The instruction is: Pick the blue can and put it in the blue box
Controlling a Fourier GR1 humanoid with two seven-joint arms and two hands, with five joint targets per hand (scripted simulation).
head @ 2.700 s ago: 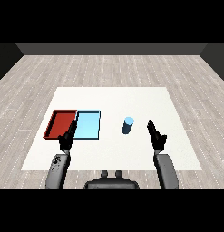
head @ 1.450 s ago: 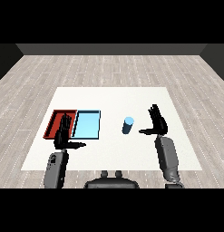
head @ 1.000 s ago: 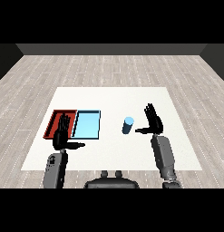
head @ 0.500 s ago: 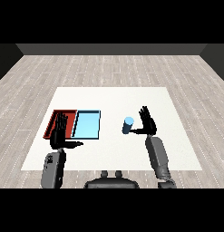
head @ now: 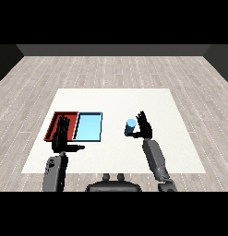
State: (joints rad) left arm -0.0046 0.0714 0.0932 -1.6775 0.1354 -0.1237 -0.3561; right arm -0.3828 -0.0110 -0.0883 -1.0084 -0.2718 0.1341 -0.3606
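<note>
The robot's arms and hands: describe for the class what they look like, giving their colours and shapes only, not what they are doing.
Both forearms are grey, rounded, tube-like segments that come in from the lower corners of the head view. Each ends in a black hand with slim fingers and a thumb: the left hand and the right hand. No cables or sleeves show, but the left forearm has dark marks.

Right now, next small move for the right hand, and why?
Probably curl the right hand round the blue can. Its fingers are straight, right beside the upright can and not yet round it. The can stands on the table, right of the blue tray, so gripping comes before lifting.
</note>
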